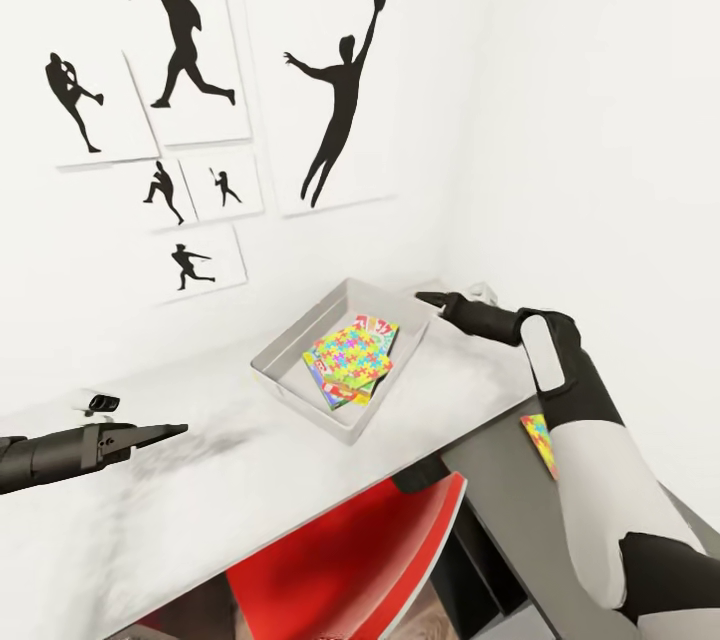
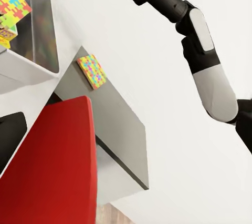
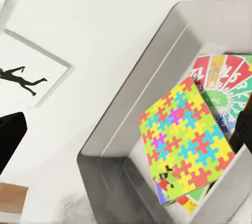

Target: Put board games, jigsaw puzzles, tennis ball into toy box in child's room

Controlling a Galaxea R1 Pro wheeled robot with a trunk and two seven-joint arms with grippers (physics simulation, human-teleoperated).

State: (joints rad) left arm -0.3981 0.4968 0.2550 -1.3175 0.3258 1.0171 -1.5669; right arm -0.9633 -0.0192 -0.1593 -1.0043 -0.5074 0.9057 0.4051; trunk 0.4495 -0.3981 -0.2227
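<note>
On the white table [image 1: 200,510] we see the grey toy box [image 1: 300,390] holding a jigsaw puzzle [image 1: 350,358] stacked on a board game [image 3: 223,84]. A second jigsaw puzzle [image 1: 540,444] lies on the grey shelf [image 1: 520,520] beside it. Our right gripper [image 1: 432,299] hovers near the box's far corner, our left gripper [image 1: 170,432] over the table; both look empty, their openings unclear.
</note>
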